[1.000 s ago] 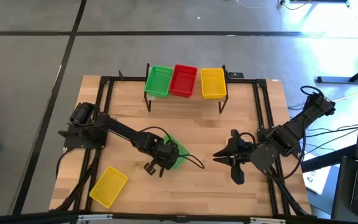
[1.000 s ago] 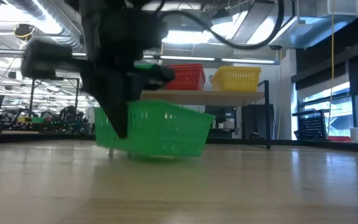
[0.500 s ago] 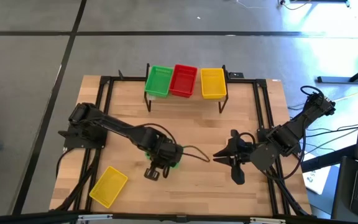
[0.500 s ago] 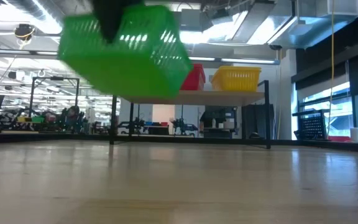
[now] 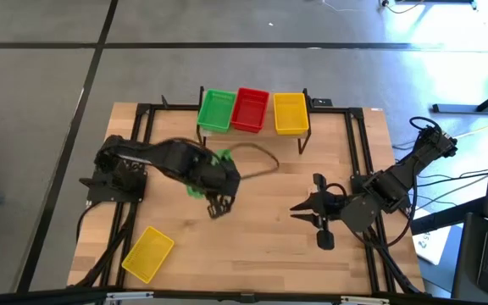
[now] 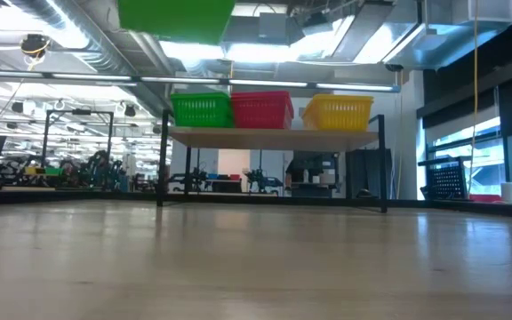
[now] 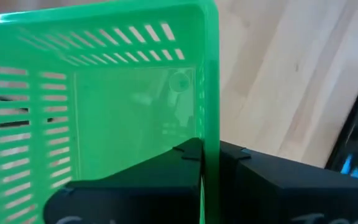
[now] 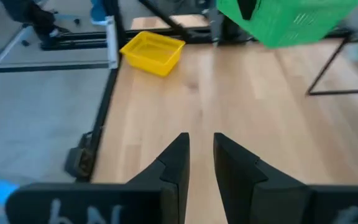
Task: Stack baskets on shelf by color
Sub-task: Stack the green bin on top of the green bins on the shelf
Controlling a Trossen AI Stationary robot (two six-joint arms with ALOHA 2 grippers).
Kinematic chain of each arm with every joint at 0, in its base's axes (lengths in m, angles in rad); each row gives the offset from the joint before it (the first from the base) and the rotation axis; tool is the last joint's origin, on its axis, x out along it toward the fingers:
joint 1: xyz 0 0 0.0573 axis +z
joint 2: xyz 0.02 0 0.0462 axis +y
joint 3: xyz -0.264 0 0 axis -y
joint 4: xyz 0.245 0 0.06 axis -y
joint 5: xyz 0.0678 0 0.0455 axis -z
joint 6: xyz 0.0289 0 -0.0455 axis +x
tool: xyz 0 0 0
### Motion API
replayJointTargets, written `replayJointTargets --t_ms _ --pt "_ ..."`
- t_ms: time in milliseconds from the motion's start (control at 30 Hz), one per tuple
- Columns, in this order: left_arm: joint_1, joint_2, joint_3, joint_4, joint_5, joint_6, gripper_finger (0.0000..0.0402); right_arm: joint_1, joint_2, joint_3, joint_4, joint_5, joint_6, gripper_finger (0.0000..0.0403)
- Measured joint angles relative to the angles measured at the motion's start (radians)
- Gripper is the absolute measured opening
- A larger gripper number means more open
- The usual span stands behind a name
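My left gripper (image 5: 210,176) is shut on a green basket (image 5: 224,158) and holds it high above the middle of the table; in the low view the green basket (image 6: 176,18) shows at the top edge. The shelf (image 6: 274,135) stands at the far edge and bears a green basket (image 5: 217,110), a red basket (image 5: 250,110) and a yellow basket (image 5: 291,113) side by side. Another yellow basket (image 5: 148,252) rests on its bottom near the table's near left corner. My right gripper (image 8: 201,155) waits at the right, open by a narrow gap, touching nothing. My left gripper pinches one side wall of the green basket at its rim (image 7: 210,124), one finger inside (image 7: 166,168) and one outside. The basket is lifted clear of the table. In the high view the gripper covers most of it.
Black frame rails (image 5: 142,127) run along the table's left and right sides. Bare wood lies between the held basket and the shelf (image 5: 252,135). A cable loops from the left arm (image 5: 261,161).
My left gripper has lifted the green basket from the table and carried it up and toward the far edge, nearer the shelf. The basket, tilted on the wood a second ago, now hangs high, clear of the table. The right gripper has turned slightly in place.
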Motion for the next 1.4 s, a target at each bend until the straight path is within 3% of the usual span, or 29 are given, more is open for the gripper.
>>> replayJointTargets --t_ms 200,433,533,767,1000,1400 --pt "0.090 0.000 0.151 -0.058 -0.079 -0.134 0.0000 0.000 0.000 0.000 0.000 0.126 -0.059 0.0069" --pt "0.345 0.000 0.210 -0.057 -0.135 -0.131 0.0000 0.000 0.000 0.000 0.000 0.190 -0.081 0.0069" --pt "0.469 0.000 0.197 -0.034 -0.102 -0.107 0.0000 0.000 0.000 0.000 0.000 0.190 -0.078 0.0069" --pt "0.708 0.005 0.193 0.174 0.105 -0.054 0.0000 0.000 0.000 0.000 0.001 0.198 -0.021 0.0069" --pt "0.784 0.043 0.192 0.175 0.178 -0.094 0.0000 0.000 0.000 0.000 0.001 0.205 -0.019 0.0069" --pt "0.777 0.143 0.191 0.135 0.130 -0.085 0.0000 0.000 0.000 0.000 0.001 0.235 -0.019 0.0069"
